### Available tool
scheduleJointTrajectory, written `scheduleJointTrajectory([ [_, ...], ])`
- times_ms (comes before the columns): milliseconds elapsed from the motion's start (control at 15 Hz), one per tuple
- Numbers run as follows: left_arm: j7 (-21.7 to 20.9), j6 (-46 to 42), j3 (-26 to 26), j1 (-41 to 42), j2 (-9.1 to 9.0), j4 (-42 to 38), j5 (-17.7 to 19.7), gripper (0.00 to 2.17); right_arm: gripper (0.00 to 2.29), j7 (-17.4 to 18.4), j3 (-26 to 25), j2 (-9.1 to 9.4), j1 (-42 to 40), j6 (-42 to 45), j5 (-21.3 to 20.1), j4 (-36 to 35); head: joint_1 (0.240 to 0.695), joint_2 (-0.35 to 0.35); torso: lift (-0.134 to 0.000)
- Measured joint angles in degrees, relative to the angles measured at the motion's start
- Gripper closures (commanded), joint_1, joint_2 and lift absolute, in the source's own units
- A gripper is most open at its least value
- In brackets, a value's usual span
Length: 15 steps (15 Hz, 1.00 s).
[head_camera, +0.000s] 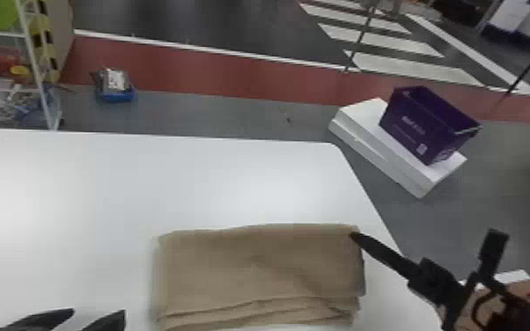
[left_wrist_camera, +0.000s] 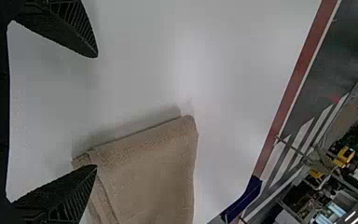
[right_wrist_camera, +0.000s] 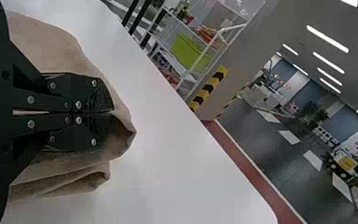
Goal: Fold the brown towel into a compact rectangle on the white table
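The towel (head_camera: 255, 268) lay folded in layers on the table (head_camera: 101, 185), near its right edge. The right arm (head_camera: 440, 284) slanted in from the head view's lower right corner, its gripper (head_camera: 353, 236) angled down and leftward, fingers pressed together, pinching the towel's far right corner. The left gripper (head_camera: 97, 313) hung left of the towel, apart from it, its fingers spread.

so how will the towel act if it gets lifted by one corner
The towel looks floppy: its edges crease and sag, so it would likely droop. Its layers lie loose along the near side, so the fold may well slip open.
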<state>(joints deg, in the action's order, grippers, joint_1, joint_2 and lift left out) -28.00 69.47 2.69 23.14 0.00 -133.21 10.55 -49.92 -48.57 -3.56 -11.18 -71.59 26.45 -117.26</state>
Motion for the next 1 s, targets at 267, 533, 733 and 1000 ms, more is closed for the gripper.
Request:
scheduleJointTrajectory([
  [267, -0.14, 0.08, 0.21, -0.03, 0.0, 0.03, 0.04, 0.04, 0.0, 0.74, 1.59, -0.89, 3.03, -1.63, -3.89, 4.91, 0.695, -0.35, -0.123],
  [533, -0.94, 0.04, 0.51, 0.53, 0.0, -0.48, 0.08, 0.04, 0.05, 1.17, 2.29, -0.82, 3.31, 1.81, -5.86, 6.95, 0.695, -0.35, -0.123],
  [733, -1.74, -0.28, 0.89, 1.2, 0.0, -0.96, 0.22, 0.04, 0.05, -0.13, -1.39, -0.84, 1.66, 1.79, -3.92, 4.57, 0.695, -0.35, -0.123],
  [1000, -2.14, -1.85, 1.11, 1.21, 0.0, -0.94, 0.34, 0.04, 0.07, -6.32, -8.69, -1.25, -0.91, 2.27, -2.33, -0.48, 0.695, -0.35, -0.123],
])
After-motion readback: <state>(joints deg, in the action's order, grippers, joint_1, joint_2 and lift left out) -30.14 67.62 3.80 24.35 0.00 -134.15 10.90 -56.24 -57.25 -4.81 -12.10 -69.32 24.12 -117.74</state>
